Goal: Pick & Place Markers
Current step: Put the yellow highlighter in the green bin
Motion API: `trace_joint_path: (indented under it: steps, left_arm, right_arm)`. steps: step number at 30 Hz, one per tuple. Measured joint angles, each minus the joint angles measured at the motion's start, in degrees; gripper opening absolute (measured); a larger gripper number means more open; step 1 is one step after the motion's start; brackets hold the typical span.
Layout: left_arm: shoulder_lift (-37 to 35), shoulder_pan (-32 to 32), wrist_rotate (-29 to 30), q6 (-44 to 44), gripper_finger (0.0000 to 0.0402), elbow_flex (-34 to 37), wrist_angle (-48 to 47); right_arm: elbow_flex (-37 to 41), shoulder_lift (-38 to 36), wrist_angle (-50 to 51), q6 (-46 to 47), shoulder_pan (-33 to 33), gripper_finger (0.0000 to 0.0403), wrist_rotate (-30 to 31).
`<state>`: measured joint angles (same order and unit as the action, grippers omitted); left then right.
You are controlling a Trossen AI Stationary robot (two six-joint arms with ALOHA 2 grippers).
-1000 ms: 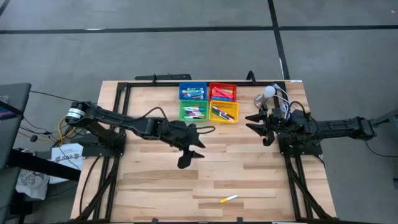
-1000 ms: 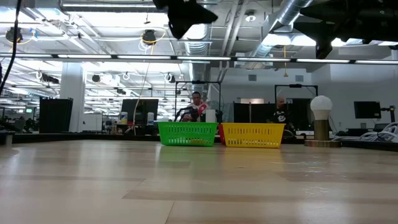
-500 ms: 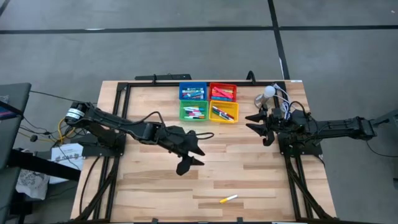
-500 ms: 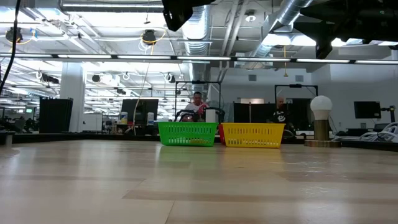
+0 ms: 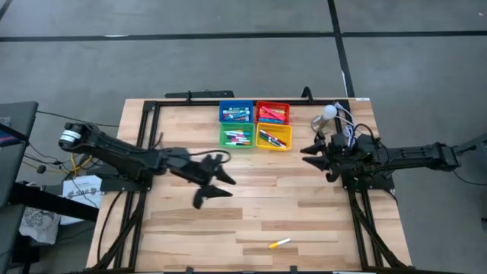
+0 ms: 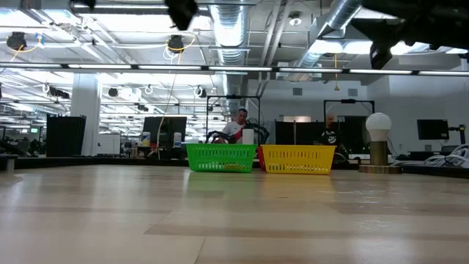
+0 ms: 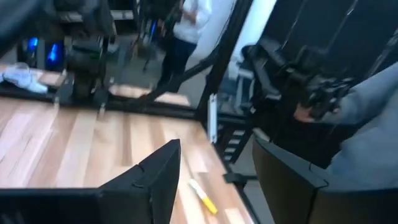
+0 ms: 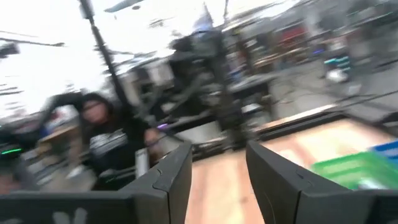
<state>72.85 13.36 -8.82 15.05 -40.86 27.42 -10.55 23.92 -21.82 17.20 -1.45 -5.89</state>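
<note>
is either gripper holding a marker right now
No. The left gripper and the right gripper are both open and empty; one yellow marker lies loose on the table.

No readable text, label, brand, number or sign in any view.

High view: a sheet of paper (image 5: 79, 188) lies off the table's left edge with dark print on it, too small to make out.

Low view: dark screens (image 6: 163, 130) stand in the far room; nothing legible on them.

Left wrist view: the yellow marker (image 7: 202, 196) on the wood shows no legible marking.

Right wrist view: blurred; the trays (image 8: 356, 169) show no lettering.
</note>
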Motion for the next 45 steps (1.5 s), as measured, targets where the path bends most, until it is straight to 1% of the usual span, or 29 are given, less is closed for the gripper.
trace_joint_path:
  steps: [3,6,9,12,17,20,24,29,35,41,45]
  left_arm:
    - [-5.25,1.28,0.13,1.00,0.0200,7.25,5.17]
    - [-10.38,2.81,0.11,2.13,0.0200,13.05,6.02]
    - [-14.86,4.23,0.13,3.41,0.0200,17.86,6.38]
    - [-18.16,5.03,0.73,7.03,0.0200,22.33,6.04]
    - [-21.43,5.18,2.25,13.30,0.0200,27.73,6.43]
    - [-22.67,5.19,2.66,13.69,0.0200,29.10,7.36]
    - [-23.05,5.18,3.01,12.59,0.0200,30.18,7.59]
    - [-23.01,5.18,3.17,12.35,0.0200,31.52,7.55]
    - [-23.01,5.18,3.25,12.24,0.0200,32.30,7.67]
    - [-23.68,5.20,2.99,11.19,0.0200,32.30,8.18]
    - [-26.34,5.20,2.55,8.83,0.0200,32.30,8.10]
  right_arm:
    - [-0.70,0.06,0.94,1.98,0.92,0.0133,-5.05]
    - [-2.58,1.21,2.10,1.75,3.73,0.0124,-7.76]
    - [-5.63,2.51,5.37,-0.40,7.77,0.0116,-7.82]
    - [-9.86,5.11,9.52,-2.10,11.97,0.0112,-7.66]
    - [-17.91,11.57,20.79,-2.70,18.33,0.0111,-5.72]
    - [-22.60,16.58,27.74,-2.67,22.27,0.0111,-4.42]
    - [-27.49,24.26,32.92,-2.65,26.68,0.0111,-4.21]
    - [-32.04,33.92,34.25,-2.67,30.25,0.0112,-4.41]
    - [-36.15,43.47,35.06,-2.17,31.38,0.0113,-4.67]
    - [-41.17,50.94,35.23,-2.19,33.30,0.0113,-4.71]
    - [-45.02,55.09,36.38,-2.20,34.36,0.0113,-4.65]
